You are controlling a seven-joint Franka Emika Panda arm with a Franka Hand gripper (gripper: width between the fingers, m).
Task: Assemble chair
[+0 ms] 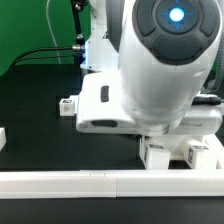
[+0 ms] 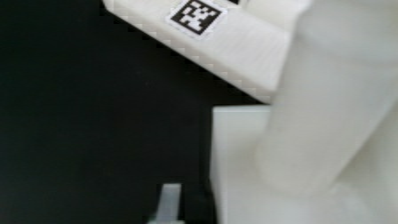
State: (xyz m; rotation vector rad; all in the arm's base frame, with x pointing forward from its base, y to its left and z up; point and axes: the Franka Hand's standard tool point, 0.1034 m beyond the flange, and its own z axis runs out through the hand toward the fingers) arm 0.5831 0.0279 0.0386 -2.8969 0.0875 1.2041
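Jaws are shut tight, pressed right together. In the wrist view the fingertips show as one thin grey sliver over the black table, gripping nothing that I can see. Just beside them, a flat white panel of the chair lies on the table. A thick white column rises across that panel, too blurred to say which part it is. Past that, a white slab crosses the frame at an angle, with a black-and-white marker tag on its face. Over to the exterior view: the arm fills the middle and hides the jaws completely. Peeking out on the exterior view's left of the arm is a small tagged block. Under the arm, nearer the camera, sit a chunky white piece and a second chunky piece, side by side. Both are close behind the long white rail that runs across the front. So the chair is in pieces, spread over the table around the arm. At the exterior view's left edge, one more white bit is cut off by the frame.
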